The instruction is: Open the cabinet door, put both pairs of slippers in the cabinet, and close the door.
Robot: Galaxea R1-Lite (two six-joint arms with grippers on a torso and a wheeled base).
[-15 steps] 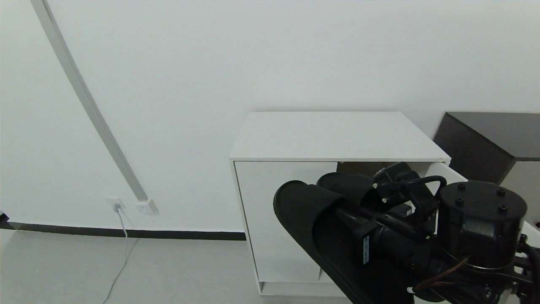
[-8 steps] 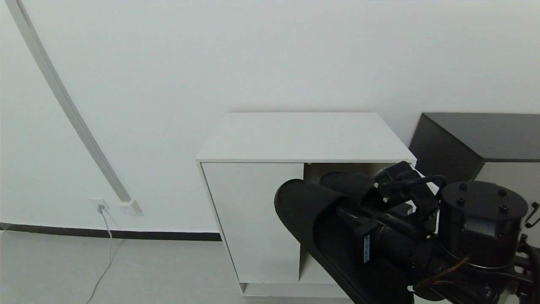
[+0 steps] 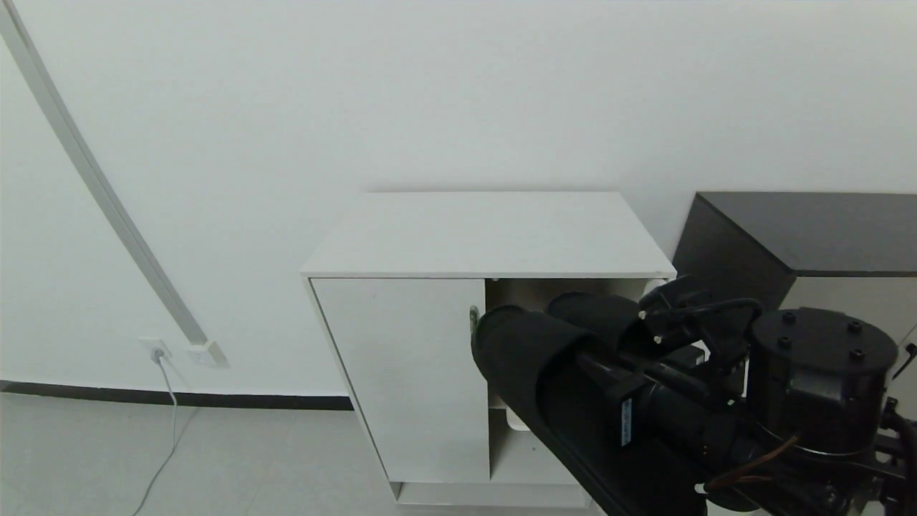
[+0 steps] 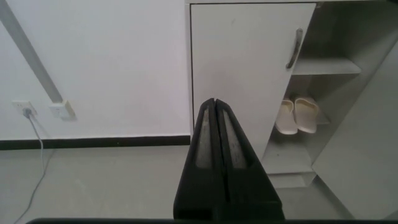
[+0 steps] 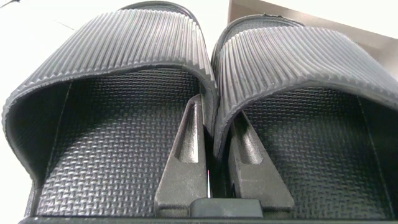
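Two black slippers [image 5: 124,56], seemingly clamped by right gripper [image 5: 216,111].

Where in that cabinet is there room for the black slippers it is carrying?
The top shelf looks bare, and so does the bottom board under the white slippers. The middle shelf is crowded where that pair lies, next to the closed door; only a strip beside it is free, likely tight for the black slippers.
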